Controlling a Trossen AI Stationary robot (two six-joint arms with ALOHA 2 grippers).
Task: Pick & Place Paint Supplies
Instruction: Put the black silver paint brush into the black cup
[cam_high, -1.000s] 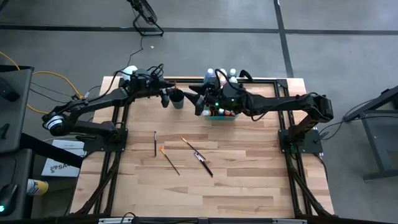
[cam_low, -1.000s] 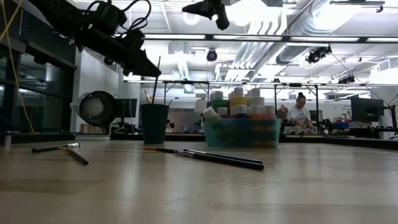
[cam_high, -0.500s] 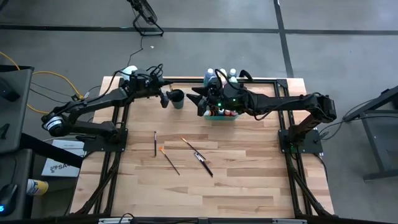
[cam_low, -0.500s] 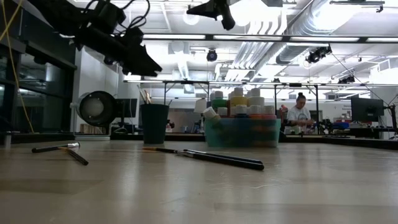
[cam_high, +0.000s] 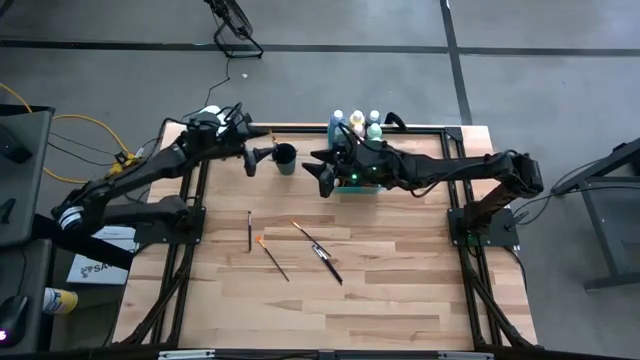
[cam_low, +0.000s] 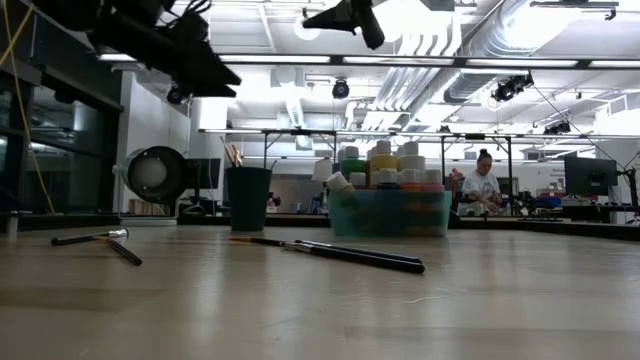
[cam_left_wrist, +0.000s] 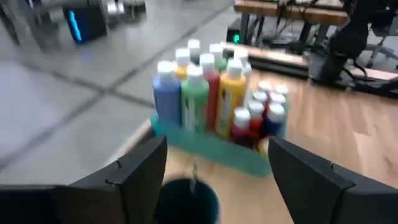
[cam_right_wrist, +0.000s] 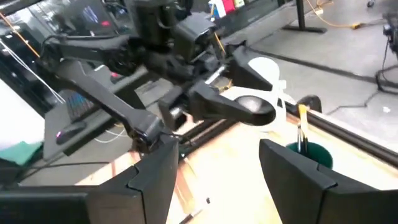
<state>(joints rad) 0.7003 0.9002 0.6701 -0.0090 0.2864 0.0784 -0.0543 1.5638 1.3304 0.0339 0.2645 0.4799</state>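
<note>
Over by the far edge, the left gripper (cam_high: 250, 160) hangs with its fingers spread and empty just beside the dark cup (cam_high: 285, 158), which already has brushes standing in it. Four paintbrushes (cam_high: 318, 251) lie mid-table, well apart from it. My guess is it should go for the nearest one, come straight down and pinch mid-handle. Above the green tray (cam_low: 390, 213) of paint bottles (cam_left_wrist: 205, 93), the right gripper (cam_high: 322, 172) waits, jaws parted and empty

Light: bright ceiling strip lamps (cam_low: 420, 62) glare at you in the low view.
Blur: your left wrist view smears the paint bottles (cam_left_wrist: 214, 93).
</note>
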